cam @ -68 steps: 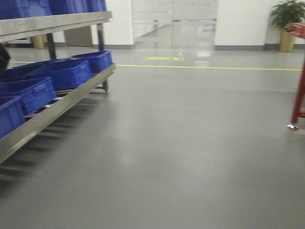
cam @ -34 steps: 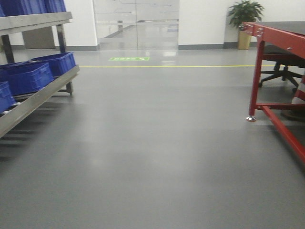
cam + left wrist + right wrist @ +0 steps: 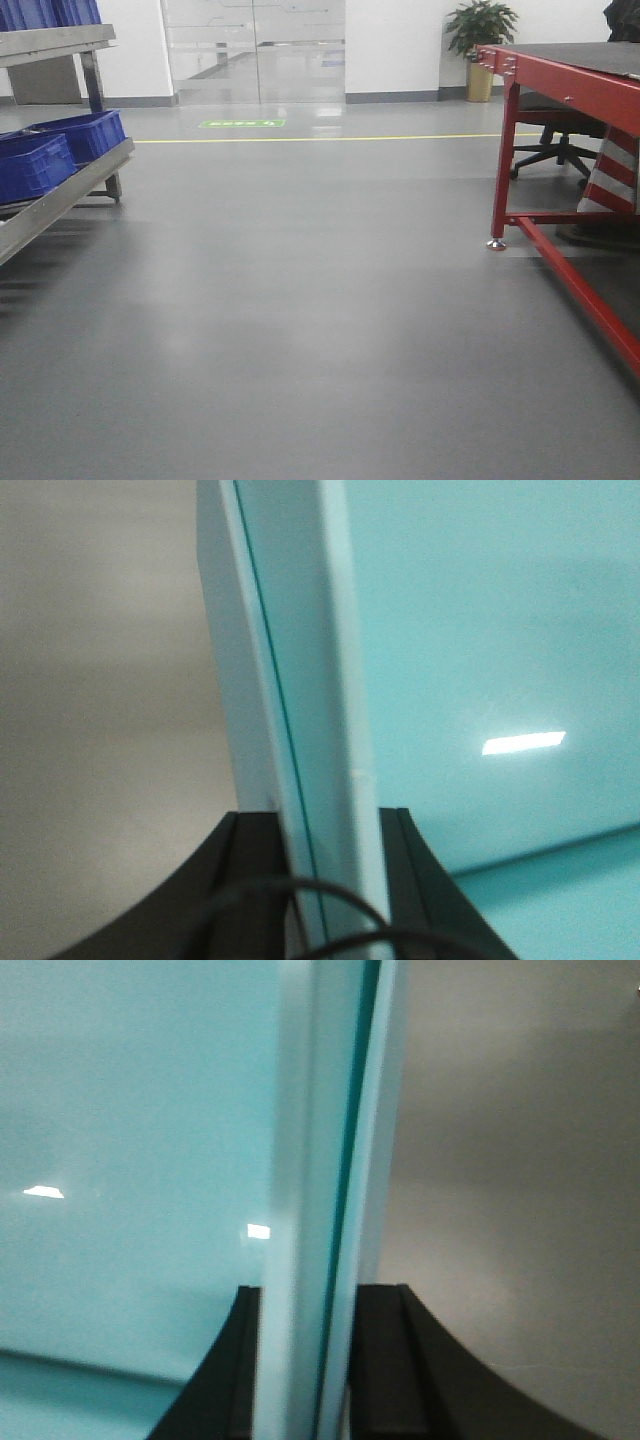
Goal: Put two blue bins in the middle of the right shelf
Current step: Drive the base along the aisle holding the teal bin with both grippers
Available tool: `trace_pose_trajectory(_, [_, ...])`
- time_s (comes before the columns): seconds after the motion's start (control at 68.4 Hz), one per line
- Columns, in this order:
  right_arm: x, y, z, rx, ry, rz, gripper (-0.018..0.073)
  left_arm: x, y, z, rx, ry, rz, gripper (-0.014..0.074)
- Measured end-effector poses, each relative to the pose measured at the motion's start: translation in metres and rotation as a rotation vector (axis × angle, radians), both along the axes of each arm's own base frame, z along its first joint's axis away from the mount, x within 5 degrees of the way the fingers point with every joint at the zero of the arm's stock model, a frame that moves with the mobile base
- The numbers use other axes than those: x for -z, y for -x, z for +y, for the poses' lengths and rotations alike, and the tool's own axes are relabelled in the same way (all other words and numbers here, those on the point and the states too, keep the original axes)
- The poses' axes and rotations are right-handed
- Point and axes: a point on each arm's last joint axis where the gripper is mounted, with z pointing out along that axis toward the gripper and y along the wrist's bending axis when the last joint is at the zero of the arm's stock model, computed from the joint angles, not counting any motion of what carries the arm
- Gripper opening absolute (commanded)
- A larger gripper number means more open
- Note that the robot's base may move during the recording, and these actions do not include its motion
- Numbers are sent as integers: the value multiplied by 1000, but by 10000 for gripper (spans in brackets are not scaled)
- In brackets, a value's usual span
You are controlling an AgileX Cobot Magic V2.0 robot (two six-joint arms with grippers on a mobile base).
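The left gripper (image 3: 325, 880) is clamped on the rim wall of a pale aqua bin (image 3: 480, 630), with a black finger pressed to each side. The right gripper (image 3: 312, 1360) pinches an aqua wall the same way. Ahead is grey floor (image 3: 300, 300), with a steel rack (image 3: 60, 195) holding dark blue bins (image 3: 40, 160) on the left and a red table (image 3: 560, 80) on the right.

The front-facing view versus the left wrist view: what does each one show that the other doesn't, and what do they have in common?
Only the front-facing view shows the room: a red-framed table on the right, a steel rack holding dark blue bins on the left, a potted plant and a yellow line farther back. Only the left wrist view shows the left claw shut on the wall of a pale aqua bin, seen very close. Both show the grey floor.
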Motion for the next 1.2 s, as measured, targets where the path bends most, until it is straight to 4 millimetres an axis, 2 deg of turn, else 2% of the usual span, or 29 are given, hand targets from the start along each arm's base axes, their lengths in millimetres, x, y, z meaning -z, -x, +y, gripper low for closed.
trace_pose_trajectory(1.199, [0, 0, 0, 1, 2, -1, -155, 0, 0, 0, 0, -1, 2, -111])
